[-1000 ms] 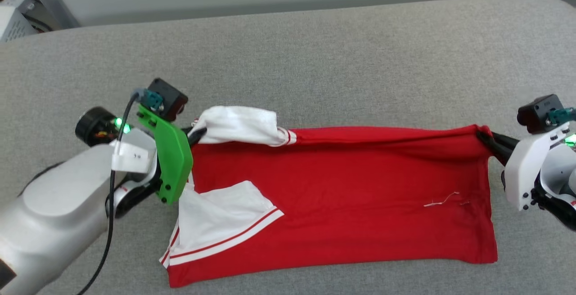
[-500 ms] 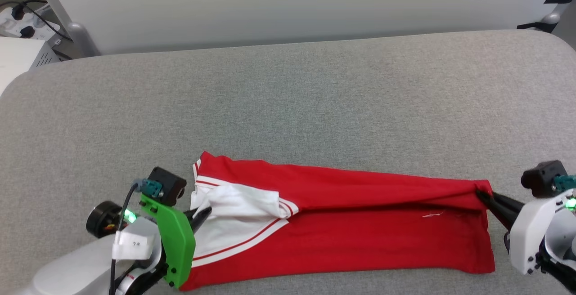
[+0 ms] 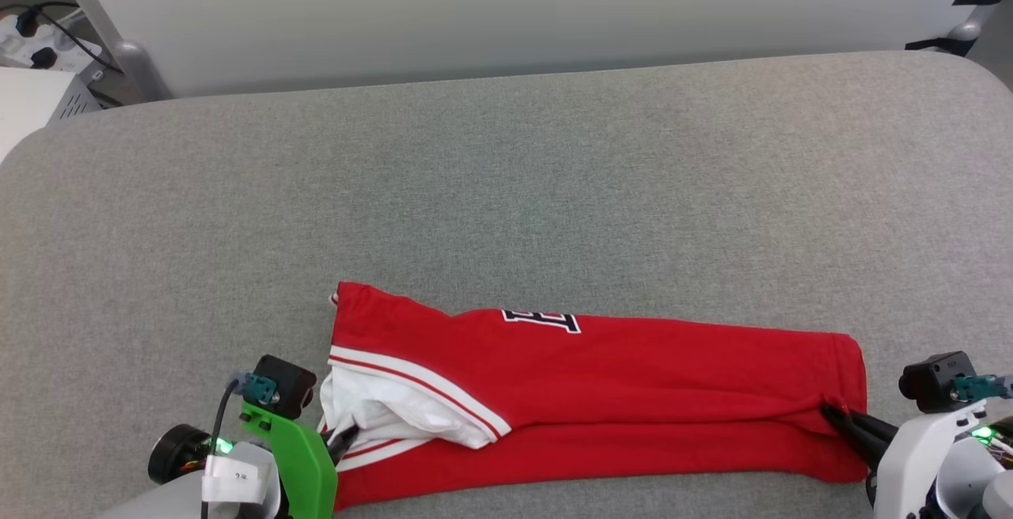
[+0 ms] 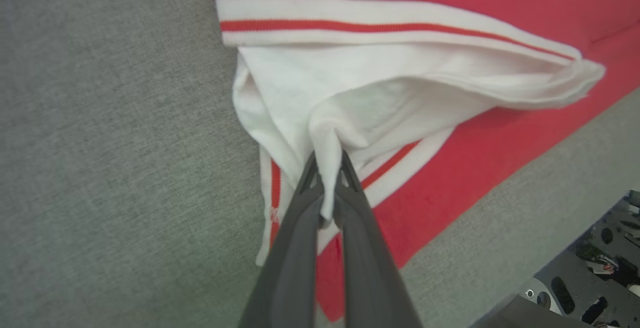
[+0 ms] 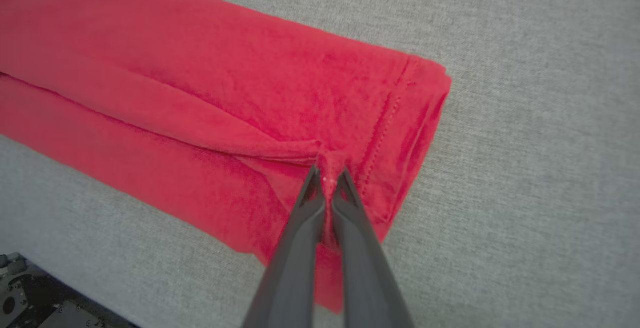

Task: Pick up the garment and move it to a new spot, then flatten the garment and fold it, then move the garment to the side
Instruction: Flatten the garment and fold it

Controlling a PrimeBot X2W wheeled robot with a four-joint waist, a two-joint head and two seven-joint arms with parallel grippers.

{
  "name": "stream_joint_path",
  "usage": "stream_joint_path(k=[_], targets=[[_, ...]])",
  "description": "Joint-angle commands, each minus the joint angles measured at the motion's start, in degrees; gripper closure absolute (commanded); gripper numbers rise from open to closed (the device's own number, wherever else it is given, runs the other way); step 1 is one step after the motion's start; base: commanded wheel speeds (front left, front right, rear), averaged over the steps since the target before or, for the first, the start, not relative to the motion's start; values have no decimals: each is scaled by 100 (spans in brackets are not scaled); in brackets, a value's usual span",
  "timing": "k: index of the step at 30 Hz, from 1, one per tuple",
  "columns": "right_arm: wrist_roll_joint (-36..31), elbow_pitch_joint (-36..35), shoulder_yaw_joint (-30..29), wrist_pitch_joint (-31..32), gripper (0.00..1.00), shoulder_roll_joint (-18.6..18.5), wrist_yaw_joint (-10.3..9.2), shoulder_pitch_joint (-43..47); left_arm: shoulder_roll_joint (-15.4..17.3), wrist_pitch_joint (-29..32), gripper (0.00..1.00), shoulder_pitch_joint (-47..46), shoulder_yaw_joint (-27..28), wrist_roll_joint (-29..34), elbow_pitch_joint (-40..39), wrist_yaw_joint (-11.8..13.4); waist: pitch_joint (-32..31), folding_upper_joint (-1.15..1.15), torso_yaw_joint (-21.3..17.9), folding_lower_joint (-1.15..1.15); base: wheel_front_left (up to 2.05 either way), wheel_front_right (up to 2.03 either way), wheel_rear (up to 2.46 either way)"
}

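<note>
Grey padded surface [image 3: 506, 187] all the way across, pale wall behind it, nothing else on it to get in the way. So where are we on this one? The garment [image 3: 633, 392] lies stretched out between the two grippers as a long narrow red band, doubled over lengthwise, so I'd say the pickup, the move and the flattening are done and the folding is well underway. The left gripper [image 4: 327, 160] is pinched tight on a bunch of the white sleeve [image 4: 400, 83], with cloth squeezed right between its tips and the striped trim just beyond them. The right gripper [image 5: 327, 175] is clamped the same way on a pucker of red fabric right next to the hem [image 5: 400, 118], with that end of the band just past its fingertips. A sliver of the black lettering [image 3: 542, 320] peeks out on the edge furthest from both grippers, so the printed side looks mostly tucked under. Neither end is let go, so this fold isn't finished in my book. The sleeve by the left gripper looks bunched and baggy rather than flat, so that might need tidying. What's left, I reckon: drop both pinches, probably fold it shorter end to end, then shove the whole thing off to the side.
</note>
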Motion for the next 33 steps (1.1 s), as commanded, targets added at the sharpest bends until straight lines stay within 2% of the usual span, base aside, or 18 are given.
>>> stream_joint_path(k=[1,2,8,12,16,20,22,25,26,27,32,33], targets=[[5,24,-95,-34,0,67,-4,93,-50,-68,56,68,16,19,97,12,-4,0,12,0,0,0,0],[22,10,-139,-48,0,99,-4,118,-70,-121,0,58,17,67,134,37,-13,0,14,0,0,0,0],[280,-501,-540,-131,0,-13,-4,319,-128,-693,0,135,194,186,135,288,-146,0,23,0,0,0,0],[464,-991,-1004,-80,0,-289,-4,454,-115,-1186,0,219,383,280,-7,612,-179,0,29,0,0,0,0],[512,-1263,-1500,139,0,-583,-4,564,-85,-1499,0,258,606,493,-163,1054,-160,0,66,0,0,0,0],[1032,-1262,-1879,771,0,-688,-4,723,-172,-1640,0,329,1001,856,-281,1528,-106,0,156,0,0,0,0],[1314,-1216,-1976,1100,0,-698,-4,796,-248,-1650,0,370,1246,1083,-368,1671,-65,0,213,0,0,0,0],[1670,-1116,-2090,1545,0,-728,-4,877,-416,-1653,0,568,1818,1586,-533,1848,21,0,312,0,0,0,0],[1904,-944,-2156,1849,0,-667,-4,890,-594,-1655,0,846,2336,2081,-629,1938,98,0,394,0,0,0,0],[1944,-773,-2098,2072,0,-592,-4,880,-783,-1655,0,1098,2778,2522,-694,1968,168,0,483,0,0,0,0],[1887,-534,-1946,2291,0,-400,-4,778,-1141,-1655,0,1483,3403,3111,-674,1851,286,0,627,0,0,0,0],[1841,-376,-1865,2339,0,-265,-4,703,-1361,-1656,0,1639,3706,3380,-639,1731,341,0,696,0,0,0,0]])
